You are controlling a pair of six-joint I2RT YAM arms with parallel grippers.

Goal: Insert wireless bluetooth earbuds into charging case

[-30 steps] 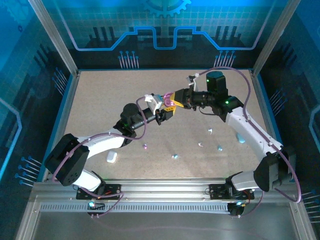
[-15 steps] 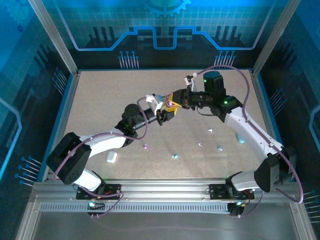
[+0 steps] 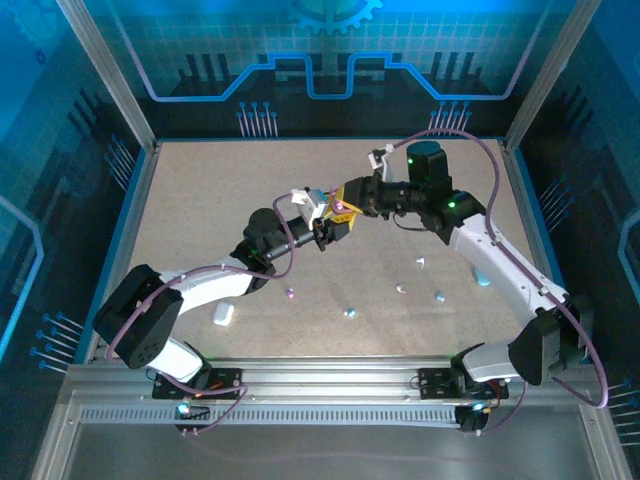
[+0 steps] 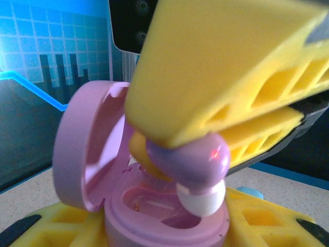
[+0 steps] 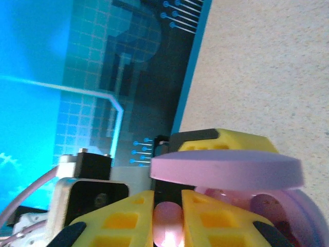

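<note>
Over speckled table (image 3: 200, 200), arms (image 3: 205, 288) (image 3: 500, 262) tip-to-tip — left fingers (image 4: 267, 218) tight around case (image 4: 85, 149), right fingers (image 5: 216, 221) tight around earbud (image 4: 187, 159).

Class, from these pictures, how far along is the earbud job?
Done: the purple case is open, gripped by the left gripper. In hand: the right gripper holds a purple earbud over the case's well, not yet seated. Left: seat it; several loose earbuds lie on the table.
</note>
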